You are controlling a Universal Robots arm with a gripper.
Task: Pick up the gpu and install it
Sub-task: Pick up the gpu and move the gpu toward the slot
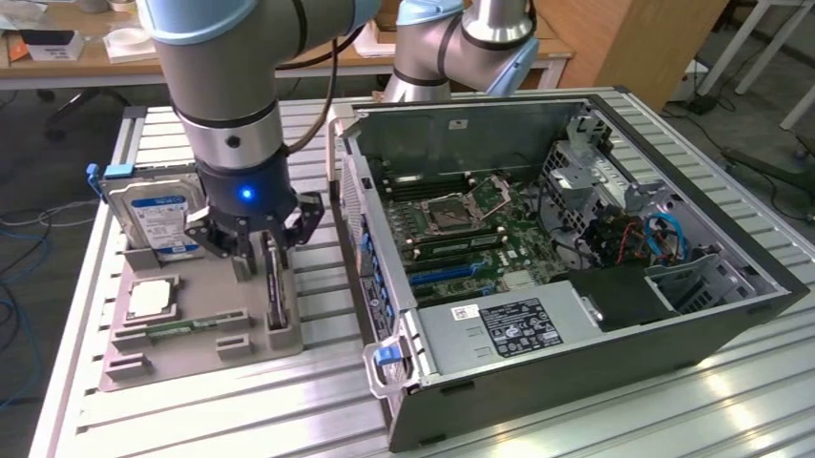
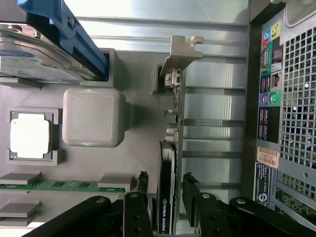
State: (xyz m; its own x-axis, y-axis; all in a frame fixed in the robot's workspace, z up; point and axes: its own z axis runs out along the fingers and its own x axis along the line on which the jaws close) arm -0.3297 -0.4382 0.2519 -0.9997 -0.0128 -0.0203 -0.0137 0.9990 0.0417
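The gpu (image 2: 171, 123) is standing on edge in the gray holder (image 2: 138, 123), leaving both faces reachable. The gripper (image 2: 165, 176) is straddling it, fingers (image 2: 143, 181) spread, not yet pinching.

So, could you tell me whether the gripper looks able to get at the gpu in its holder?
Probably yes: the gripper straddles the gpu, which stands on edge in the gray holder, one finger on each side, with nothing between them and the card.
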